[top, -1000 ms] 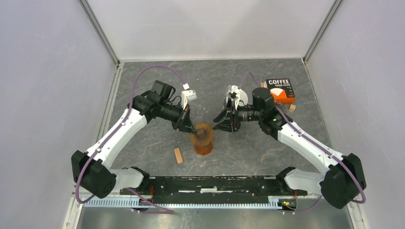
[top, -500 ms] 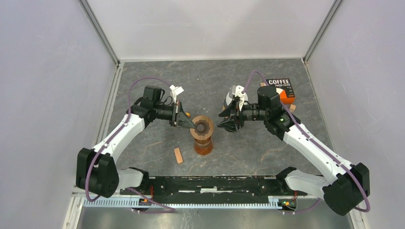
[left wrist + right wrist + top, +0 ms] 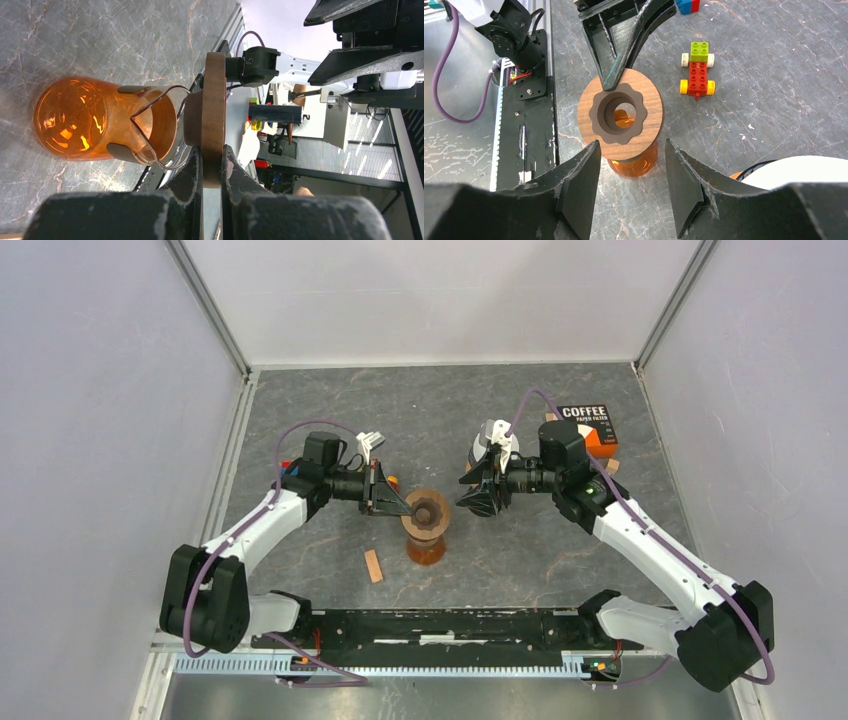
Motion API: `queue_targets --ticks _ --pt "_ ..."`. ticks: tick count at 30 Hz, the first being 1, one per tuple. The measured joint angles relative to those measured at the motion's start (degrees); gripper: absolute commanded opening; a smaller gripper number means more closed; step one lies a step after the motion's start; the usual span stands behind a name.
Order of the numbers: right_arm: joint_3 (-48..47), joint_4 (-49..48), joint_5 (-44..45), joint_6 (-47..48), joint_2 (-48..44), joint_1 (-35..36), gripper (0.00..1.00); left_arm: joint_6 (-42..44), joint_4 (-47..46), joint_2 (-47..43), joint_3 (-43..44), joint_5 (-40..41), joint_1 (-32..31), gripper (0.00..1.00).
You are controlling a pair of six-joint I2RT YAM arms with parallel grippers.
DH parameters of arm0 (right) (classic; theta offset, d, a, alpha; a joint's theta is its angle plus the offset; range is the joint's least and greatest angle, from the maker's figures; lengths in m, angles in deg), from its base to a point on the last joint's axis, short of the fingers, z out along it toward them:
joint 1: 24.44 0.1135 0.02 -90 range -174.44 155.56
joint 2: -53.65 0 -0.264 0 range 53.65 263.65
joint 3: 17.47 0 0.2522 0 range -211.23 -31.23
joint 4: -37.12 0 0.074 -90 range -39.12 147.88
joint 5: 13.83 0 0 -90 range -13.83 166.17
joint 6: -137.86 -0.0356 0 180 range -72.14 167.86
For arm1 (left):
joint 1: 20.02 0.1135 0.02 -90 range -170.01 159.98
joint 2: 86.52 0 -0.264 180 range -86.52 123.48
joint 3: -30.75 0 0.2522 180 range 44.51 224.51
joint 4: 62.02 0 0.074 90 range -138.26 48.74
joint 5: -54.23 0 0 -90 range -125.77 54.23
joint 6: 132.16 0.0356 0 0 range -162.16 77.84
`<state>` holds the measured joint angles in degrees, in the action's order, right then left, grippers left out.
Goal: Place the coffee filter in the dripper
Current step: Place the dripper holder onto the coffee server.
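- Dripper [image 3: 428, 512] stands mid-table, a little back from the near edge: an orange glass vessel with a wooden collar held just above it. The right wrist view looks straight down the collar's hole to bare glass, so no filter is in it yet.
- Left gripper [image 3: 212, 150] is pinched shut on the collar's left rim. A second ago this arm reached steeply down at it; now the wrist lies level and the collar faces up more squarely, which I read as lowering the collar onto the vessel.
- Right gripper [image 3: 464, 497] has spread its jaws wider and drawn slightly back from the collar's right side. It holds nothing.
- Coffee filter: none is in hand. A white curved shape shows at the right wrist view's lower corner, but what it is I cannot tell.
- Filter box [image 3: 585, 428] sits towards the table's far right corner, so fetching a filter is likely next.
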<state>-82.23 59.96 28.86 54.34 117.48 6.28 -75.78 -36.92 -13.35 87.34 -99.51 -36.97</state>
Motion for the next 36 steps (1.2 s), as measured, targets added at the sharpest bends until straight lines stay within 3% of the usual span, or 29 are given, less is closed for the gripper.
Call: queue_targets --ticks 12,23,36 --pt "0.0 0.11 -0.09 0.33 0.74 -0.09 0.56 0.59 1.44 1.95 -0.04 0.5 0.02 0.04" --pt "0.02 0.11 -0.15 0.33 0.79 -0.09 0.56 5.33 8.26 2.25 1.49 0.46 0.0 0.15" --pt "0.24 0.09 -0.7 0.31 0.79 -0.09 0.56 7.17 10.08 3.15 2.6 1.7 0.0 0.31"
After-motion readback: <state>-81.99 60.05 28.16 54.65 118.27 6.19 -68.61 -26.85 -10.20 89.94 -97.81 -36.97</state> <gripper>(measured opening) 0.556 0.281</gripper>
